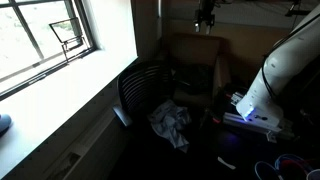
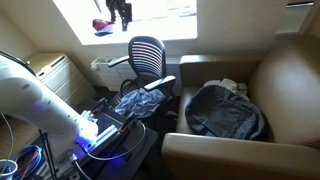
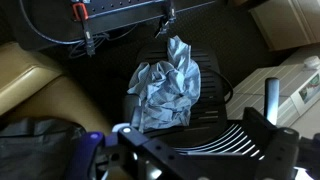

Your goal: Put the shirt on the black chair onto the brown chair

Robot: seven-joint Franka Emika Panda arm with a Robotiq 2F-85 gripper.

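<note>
A crumpled light blue-grey shirt [image 1: 170, 122] lies on the seat of the black office chair [image 1: 138, 88]; both show in both exterior views, shirt [image 2: 138, 100] and chair [image 2: 147, 55]. In the wrist view the shirt [image 3: 165, 85] lies on the black seat [image 3: 208, 80], well below me. The brown armchair [image 2: 285, 75] stands beside the black chair and also shows in an exterior view [image 1: 195, 55]. My gripper [image 3: 200, 150] is open and empty, high above the black chair's backrest, near the top of both exterior views [image 1: 205, 15] [image 2: 120, 12].
A dark bag or jacket [image 2: 225, 110] fills the brown chair's seat. The white robot base with a blue light [image 2: 95, 135] stands close to the black chair. A bright window [image 1: 50, 35] is behind it. Cables [image 2: 30, 160] lie on the floor.
</note>
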